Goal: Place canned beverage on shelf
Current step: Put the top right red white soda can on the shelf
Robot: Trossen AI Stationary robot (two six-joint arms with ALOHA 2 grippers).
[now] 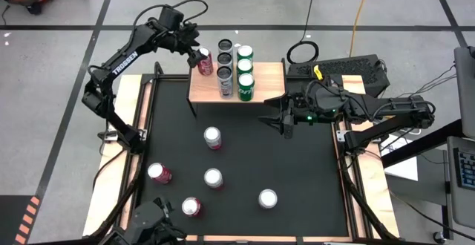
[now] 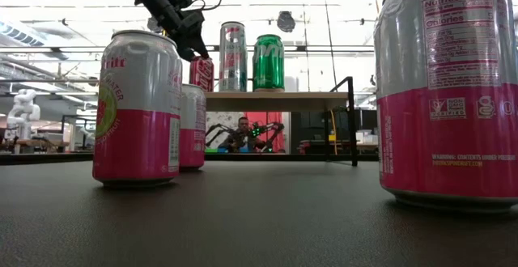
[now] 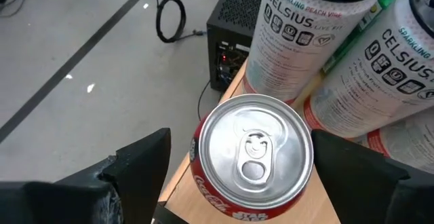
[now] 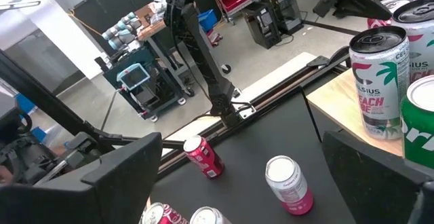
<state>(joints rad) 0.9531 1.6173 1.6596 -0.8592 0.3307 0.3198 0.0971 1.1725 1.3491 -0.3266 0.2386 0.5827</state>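
Right up against the low camera, a pink-and-silver can (image 2: 449, 89) fills the right edge, with a second pink can (image 2: 136, 109) on the left of the black surface (image 2: 259, 218). Beyond them the shelf (image 2: 275, 95) stands on thin black legs, carrying a tall silver can (image 2: 232, 57) and a green can (image 2: 269, 62). The left gripper (image 2: 193, 47) comes down from above onto a red can (image 2: 201, 73) at the shelf's left end.

From above, the red can (image 1: 202, 57) sits at the shelf's (image 1: 271, 85) left edge, between the fingers of the left gripper (image 1: 197, 52); the low view cannot show that three dark-topped cans and three green ones stand in two rows beside it. The right gripper (image 1: 286, 122) hangs over the surface just off the shelf's front right corner, fingers apart and empty. Five more cans are scattered on the surface, all standing upright.

The left wrist view looks straight down on the red can's (image 3: 252, 157) silver top, one dark finger (image 3: 135, 176) on each side with a gap to the can, so the gripper is open around it, not clamping. Two tall white cans stand just beside it.

The right wrist view shows its own fingers (image 4: 122, 176) spread wide, holding nothing.
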